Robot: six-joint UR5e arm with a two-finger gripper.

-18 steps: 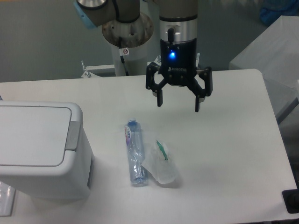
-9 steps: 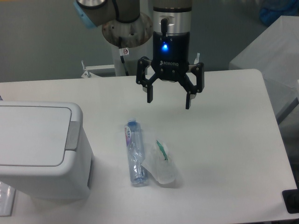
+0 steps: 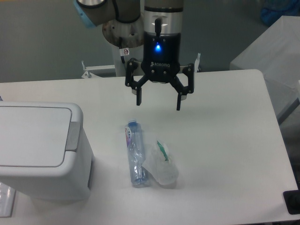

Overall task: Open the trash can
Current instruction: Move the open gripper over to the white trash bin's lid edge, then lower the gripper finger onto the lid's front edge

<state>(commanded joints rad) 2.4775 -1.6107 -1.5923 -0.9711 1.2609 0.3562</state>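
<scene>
Camera view from the fixed position gives us the trash can (image 3: 40, 150) at the lower left of the frame, a boxy white bin with rounded corners standing on the white table (image 3: 225, 140). We see its flat lid (image 3: 32, 136) lying down and closed, and the grey push tab (image 3: 72, 136) sits along the lid's right edge. Moving right, we find a clear crushed plastic bottle (image 3: 135, 154) lying on the table near the centre of the frame, its blue cap end pointing toward the top. Just beside it on the right, touching or nearly touching its lower part, lies a crumpled clear wrapper (image 3: 162, 166) with a green mark. Above these, in the upper centre, we see the gripper (image 3: 158, 99) hanging from the arm, a blue light glowing on its black body. Its 2 fingers are spread wide apart and hold nothing. It hovers above the table, well apart from the trash can and up-frame of the bottle.
</scene>
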